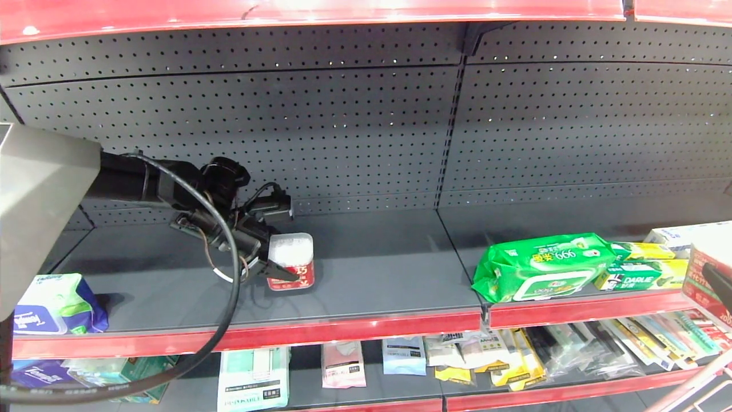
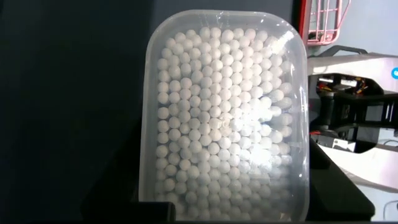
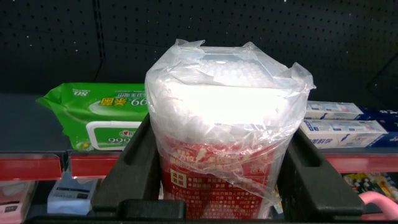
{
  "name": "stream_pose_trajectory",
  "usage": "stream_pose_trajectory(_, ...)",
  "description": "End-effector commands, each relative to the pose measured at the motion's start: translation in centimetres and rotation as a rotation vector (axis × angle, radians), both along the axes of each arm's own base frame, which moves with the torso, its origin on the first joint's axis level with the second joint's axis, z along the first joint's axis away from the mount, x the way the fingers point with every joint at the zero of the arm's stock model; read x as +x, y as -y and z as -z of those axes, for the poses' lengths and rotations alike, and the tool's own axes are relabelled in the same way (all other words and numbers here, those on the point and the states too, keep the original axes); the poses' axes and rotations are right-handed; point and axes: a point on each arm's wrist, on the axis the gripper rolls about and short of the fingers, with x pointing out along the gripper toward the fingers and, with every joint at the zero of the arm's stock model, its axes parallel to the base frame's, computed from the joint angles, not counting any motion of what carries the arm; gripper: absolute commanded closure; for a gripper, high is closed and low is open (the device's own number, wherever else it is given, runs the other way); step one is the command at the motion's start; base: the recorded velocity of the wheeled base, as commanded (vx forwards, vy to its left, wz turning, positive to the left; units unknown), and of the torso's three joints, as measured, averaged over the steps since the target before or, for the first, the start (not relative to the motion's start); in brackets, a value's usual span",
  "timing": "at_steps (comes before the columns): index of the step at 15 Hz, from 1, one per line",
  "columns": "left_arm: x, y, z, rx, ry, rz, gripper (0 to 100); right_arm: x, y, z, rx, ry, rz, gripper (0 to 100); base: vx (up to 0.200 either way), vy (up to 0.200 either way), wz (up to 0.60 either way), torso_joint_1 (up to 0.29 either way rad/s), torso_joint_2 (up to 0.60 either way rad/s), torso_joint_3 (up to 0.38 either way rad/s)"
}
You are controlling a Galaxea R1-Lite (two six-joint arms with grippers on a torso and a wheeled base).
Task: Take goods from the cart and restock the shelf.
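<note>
Head view: the shelf [image 1: 366,269] has a dark grey deck, a red front strip and a perforated grey back panel under strong overhead light. A second tier shows along the bottom of the frame and carries small packets [image 1: 514,355].

On the deck, a tissue pack [image 1: 57,303] lies at lower left, with a green wipes pack [image 1: 543,266] and toothpaste boxes [image 1: 640,273] at centre right.

The left gripper [image 1: 274,266] sits left of centre over the deck, its fingers pinching a tub [image 1: 291,260] of white beads. The tub stands about upright with its long axis vertical, clear top up and red label low. Whether its base touches the deck cannot be told. The left wrist view looks onto the bead-filled top, with a pink cart [image 2: 324,18] beyond it.

The right gripper [image 3: 224,186] clamps a second tub [image 3: 227,124], film-wrapped and upright with its top up. This one is held in front of the red strip, facing the wipes pack, at the right edge of the head view.
</note>
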Motion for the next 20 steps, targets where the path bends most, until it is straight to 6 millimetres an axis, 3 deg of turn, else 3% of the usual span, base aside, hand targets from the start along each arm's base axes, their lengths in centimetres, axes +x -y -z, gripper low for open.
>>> stream_pose_trajectory(1,-0.6,0.0,0.5,0.010,-0.025,0.007,100,0.0,0.0,0.0,-0.001,0.002,0.000,100,0.000,0.000,0.00,0.000,0.00,0.000)
stream_pose_trajectory(6,-1.7,-0.2,0.9,0.012,-0.053,0.009,100,0.0,0.0,0.0,-0.001,0.002,0.000,100,0.000,0.000,0.00,0.000,0.00,0.000)
stream_pose_trajectory(11,-1.7,-0.2,2.6,-0.018,-0.008,0.015,100,-0.1,0.0,0.0,-0.001,0.002,0.000,100,0.000,0.000,0.00,0.000,0.00,0.000)
stream_pose_trajectory(20,-2.3,-0.3,2.7,-0.019,-0.053,0.020,100,-0.1,0.0,0.0,0.000,0.007,-0.001,100,0.000,0.000,0.00,0.000,0.00,0.000)
